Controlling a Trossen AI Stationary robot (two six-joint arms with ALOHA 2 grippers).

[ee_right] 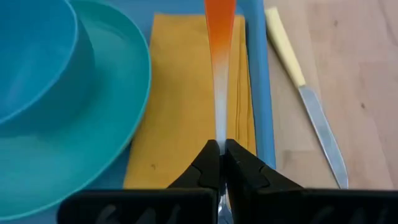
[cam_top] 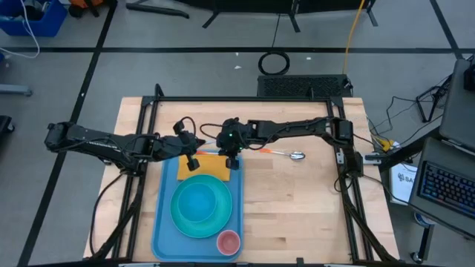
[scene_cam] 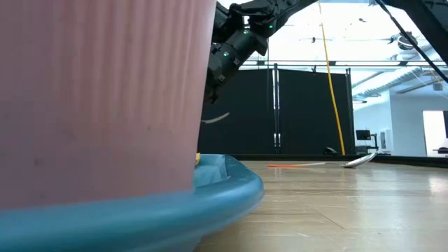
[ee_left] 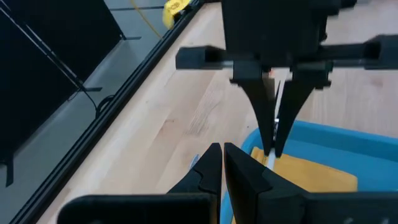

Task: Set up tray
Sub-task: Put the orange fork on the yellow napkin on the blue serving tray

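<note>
Over the tray (cam_top: 165, 222), right hand (ee_right: 221, 155) pinches an orange-handled utensil (ee_right: 219, 37); left hand (ee_left: 222, 163) shut, empty.

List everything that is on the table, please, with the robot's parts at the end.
table: one, light wood, under everything
tray: one, light blue, on the table's left half
plate: one, turquoise, on the tray
bowl: one, blue, on the plate
cup: one, pink, near right corner of the tray
napkin: one, yellow, far end of the tray
spoon: one, orange handle, on the table right of the tray
knife: one, yellow handle, on the table beside the tray
utensil: one, orange handle, held over the napkin
left claw: shut, at the tray's far edge
right claw: shut on the utensil
</note>
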